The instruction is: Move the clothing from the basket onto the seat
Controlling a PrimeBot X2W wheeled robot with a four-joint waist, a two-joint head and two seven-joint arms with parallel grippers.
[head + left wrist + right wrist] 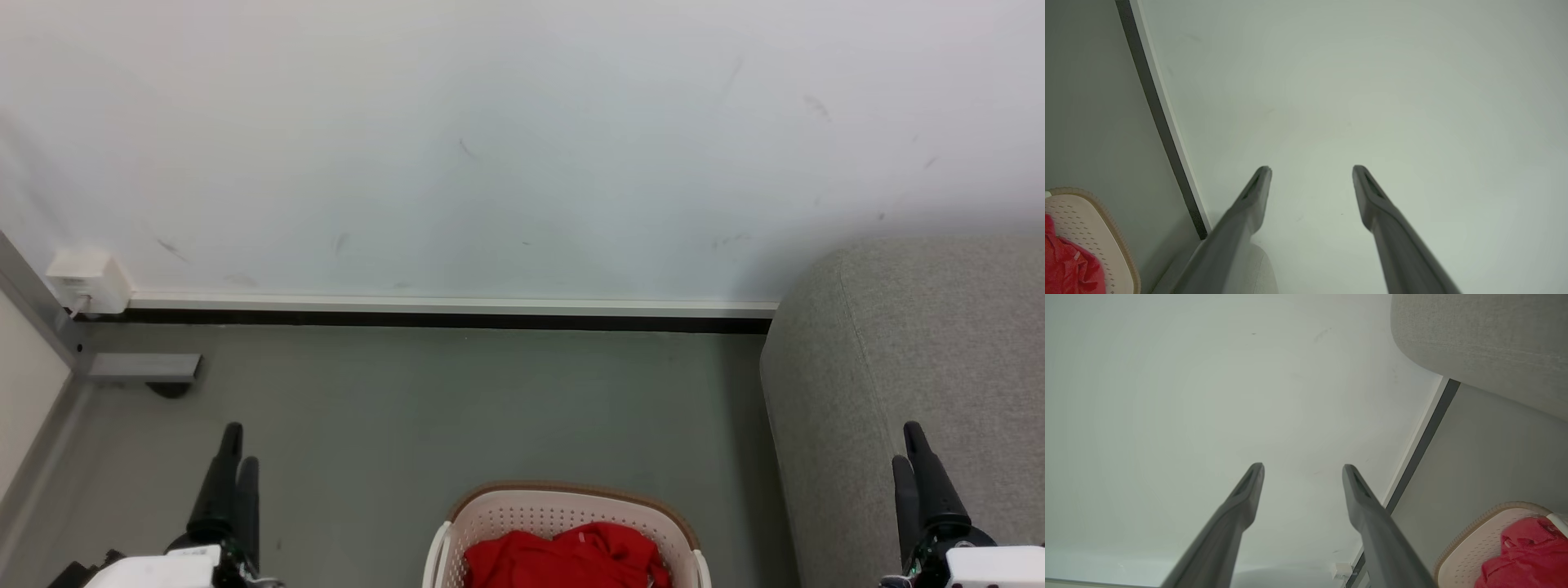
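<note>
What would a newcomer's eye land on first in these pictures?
The bright red clothing heaped in the cream basket, bottom middle of the head view, grabs the eye first. The big grey sofa stands at the right, and the left gripper and right gripper stand open and empty at the lower corners.

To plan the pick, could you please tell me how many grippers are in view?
2. The left gripper is at the head view's lower left, left of the basket; the right gripper is at lower right, in front of the sofa. Both open.
</note>
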